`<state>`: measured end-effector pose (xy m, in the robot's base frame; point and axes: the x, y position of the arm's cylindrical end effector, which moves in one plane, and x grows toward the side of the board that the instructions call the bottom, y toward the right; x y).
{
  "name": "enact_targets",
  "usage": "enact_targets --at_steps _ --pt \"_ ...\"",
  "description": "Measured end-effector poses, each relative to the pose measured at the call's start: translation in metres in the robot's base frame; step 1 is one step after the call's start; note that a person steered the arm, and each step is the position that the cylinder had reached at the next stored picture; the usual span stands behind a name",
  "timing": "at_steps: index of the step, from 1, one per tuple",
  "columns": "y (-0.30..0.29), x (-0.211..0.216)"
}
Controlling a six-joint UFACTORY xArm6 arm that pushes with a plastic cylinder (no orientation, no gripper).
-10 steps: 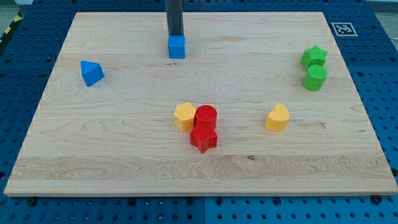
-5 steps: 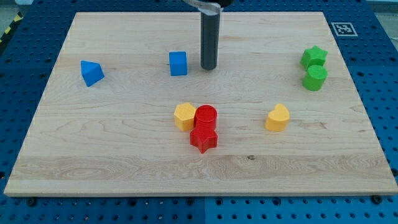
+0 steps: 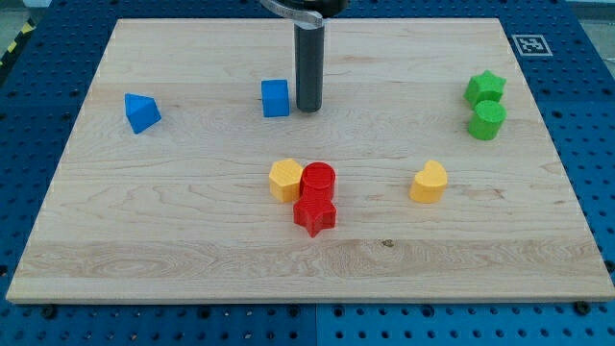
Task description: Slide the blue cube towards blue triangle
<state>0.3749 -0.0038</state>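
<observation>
The blue cube (image 3: 276, 98) sits on the wooden board, upper middle of the view. The blue triangle (image 3: 141, 112) lies well to its left, near the board's left side. My tip (image 3: 308, 108) stands just right of the blue cube, a small gap from its right face or barely touching it. The rod rises straight up out of the view's top.
A yellow block (image 3: 285, 180), a red cylinder (image 3: 318, 180) and a red star-shaped block (image 3: 315, 213) cluster below the cube at the board's middle. A yellow block (image 3: 430, 182) lies to the right. A green star (image 3: 485, 88) and green cylinder (image 3: 487, 120) sit at the right edge.
My tip went from behind the cube round to its right side, then closed in leftward on it. The cube slid down the view a little early on, then stayed.
</observation>
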Motion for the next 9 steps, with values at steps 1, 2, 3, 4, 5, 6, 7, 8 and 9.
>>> enact_targets --at_steps 1,2,3,4,5,6,7,8,9 --pt "-0.007 -0.003" --pt "-0.018 -0.004" --pt "-0.021 -0.004" --pt "-0.041 -0.004" --pt "-0.08 -0.004" --pt "-0.117 -0.01" --pt "-0.125 -0.011" --pt "-0.126 -0.011" --pt "-0.157 -0.011"
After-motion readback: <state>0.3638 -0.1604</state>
